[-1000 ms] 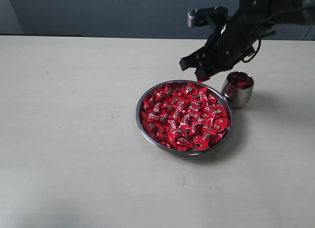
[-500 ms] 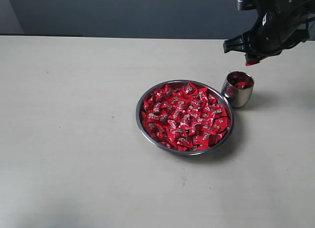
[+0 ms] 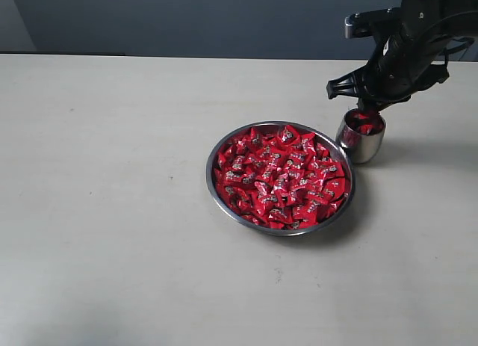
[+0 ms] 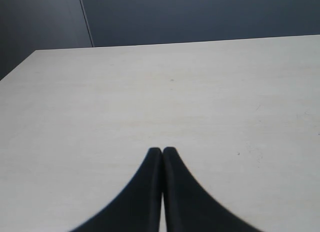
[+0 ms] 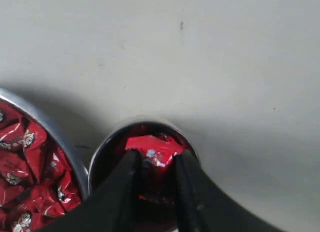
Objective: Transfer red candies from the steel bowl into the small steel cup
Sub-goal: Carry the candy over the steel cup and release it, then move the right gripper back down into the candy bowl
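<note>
The robot's right gripper [image 3: 366,107] hangs just over the mouth of the small, shiny, round-sided steel cup [image 3: 361,143]. Half a second ago it was higher and out toward 1 o'clock of the cup, with a red wrapper showing at its tip in open air. It has since come down and in toward 9 o'clock, and a second ago it was above the bowl's 1 o'clock rim.

In the right wrist view its black fingers [image 5: 120,192] are only narrowly apart and look clamped on a single red candy [image 5: 150,146], which sits inside the ring of the cup's rim [image 5: 94,164]. More red shows deeper in the cup.

The wide, shallow, round steel bowl [image 3: 211,183] lies on the pale table [image 3: 112,174], heaped with small square red-wrapped candies with pale centre marks [image 3: 280,178]. The cup stands at about 2 o'clock of the bowl, just beside its rim. Neither has shifted across the three moments.

The left gripper [image 4: 161,151] appears only in its own wrist view. Its two dark fingers are pressed together with nothing between them, over bare table surface [image 4: 200,91].
</note>
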### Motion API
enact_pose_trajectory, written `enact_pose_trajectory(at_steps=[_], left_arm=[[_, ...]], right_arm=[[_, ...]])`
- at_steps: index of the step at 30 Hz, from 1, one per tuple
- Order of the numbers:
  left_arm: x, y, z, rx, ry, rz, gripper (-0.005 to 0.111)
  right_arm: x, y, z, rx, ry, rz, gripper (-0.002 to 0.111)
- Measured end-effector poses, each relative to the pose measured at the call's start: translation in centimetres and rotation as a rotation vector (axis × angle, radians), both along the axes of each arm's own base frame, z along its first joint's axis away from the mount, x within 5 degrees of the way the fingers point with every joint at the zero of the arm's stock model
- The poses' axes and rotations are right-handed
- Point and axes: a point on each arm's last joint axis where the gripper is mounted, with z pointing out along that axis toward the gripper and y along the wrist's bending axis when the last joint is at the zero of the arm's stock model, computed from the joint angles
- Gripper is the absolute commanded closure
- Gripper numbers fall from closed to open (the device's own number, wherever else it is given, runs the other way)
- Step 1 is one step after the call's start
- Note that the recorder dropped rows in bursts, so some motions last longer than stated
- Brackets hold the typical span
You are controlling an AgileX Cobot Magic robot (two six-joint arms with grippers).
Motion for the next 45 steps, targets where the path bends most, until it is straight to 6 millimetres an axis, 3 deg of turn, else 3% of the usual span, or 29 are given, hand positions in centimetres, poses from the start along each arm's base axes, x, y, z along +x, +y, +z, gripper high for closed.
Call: enact_pose_trajectory(at_steps=[7, 12, 15, 29, 32, 39, 45], left_arm=[[0.0, 0.0, 0.0, 0.0, 0.0, 0.0, 0.106], [0.0, 0.0, 0.0, 0.0, 0.0, 0.0, 0.106], [0.0, 0.0, 0.0, 0.0, 0.0, 0.0, 0.106], [0.0, 0.0, 0.0, 0.0, 0.0, 0.0, 0.106], [0.0, 0.0, 0.0, 0.0, 0.0, 0.0, 0.106], [0.0, 0.0, 0.0, 0.0, 0.0, 0.0, 0.106], [0.0, 0.0, 0.0, 0.0, 0.0, 0.0, 0.106]], right_arm=[[0.1, 0.0, 0.0, -0.002, -0.008, 0.013, 0.107], [0.1, 0.1, 0.1, 0.001, -0.014, 0.013, 0.081], [0.1, 0.1, 0.1, 0.002, -0.016, 0.014, 0.073], [-0.1, 0.2, 0.1, 0.028, 0.009, -0.006, 0.073], [-0.5, 0.4, 0.8, 0.046, 0.009, -0.006, 0.073], [-2.3, 2.7, 3.4, 0.092, -0.022, 0.08, 0.073], [-4.6, 4.9, 3.1, 0.09, 0.115, 0.145, 0.073]])
